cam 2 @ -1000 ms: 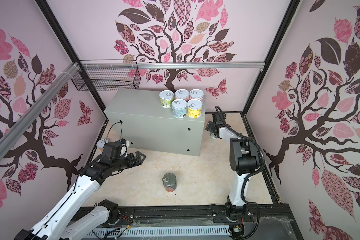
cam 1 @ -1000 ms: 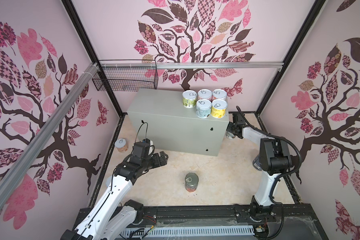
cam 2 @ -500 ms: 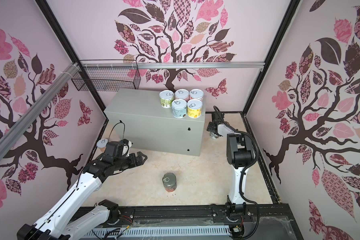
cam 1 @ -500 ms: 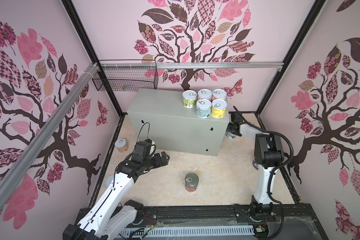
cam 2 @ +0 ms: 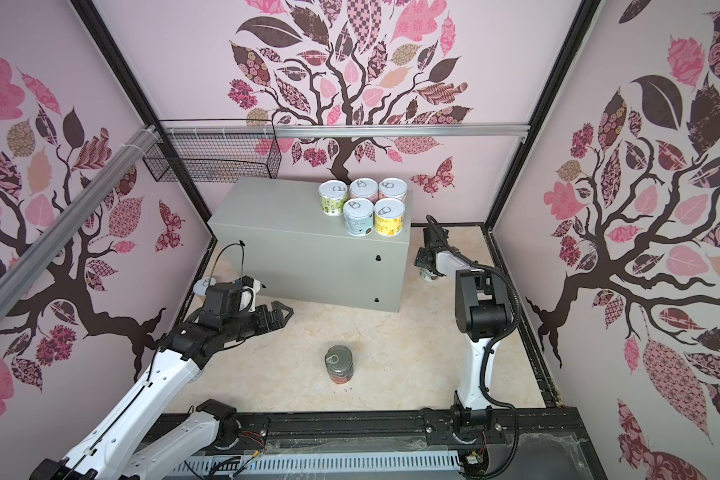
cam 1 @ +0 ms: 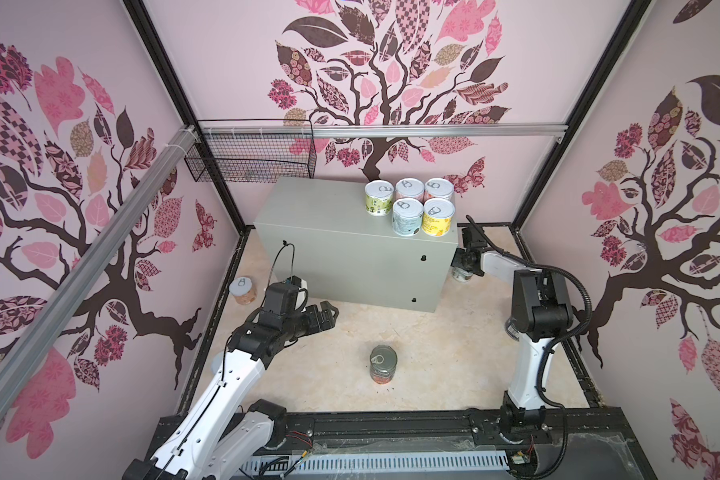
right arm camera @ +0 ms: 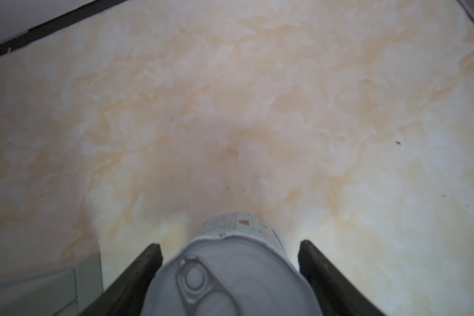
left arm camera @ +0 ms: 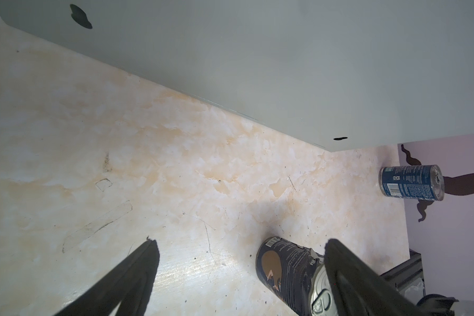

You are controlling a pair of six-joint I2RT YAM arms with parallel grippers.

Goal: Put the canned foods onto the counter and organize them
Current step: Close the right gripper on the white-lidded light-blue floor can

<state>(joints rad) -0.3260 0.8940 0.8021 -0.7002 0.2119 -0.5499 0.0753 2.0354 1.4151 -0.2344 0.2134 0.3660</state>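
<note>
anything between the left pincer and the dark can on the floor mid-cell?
Nothing visible. Open left pincer hangs over bare floor; the dark can stands upright, alone, nearer the rail. The counter lies behind, off that line.

arms: white links, black joints; hands: black, tapered fingers point(left arm camera: 137, 276); cables: black, looped; wrist cameras: black

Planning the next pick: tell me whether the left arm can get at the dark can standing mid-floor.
Probably yes. The left claw is open and holds nothing, and the dark can stands upright in the open on the floor, with nothing between them. The counter sits behind, out of the way.
</note>
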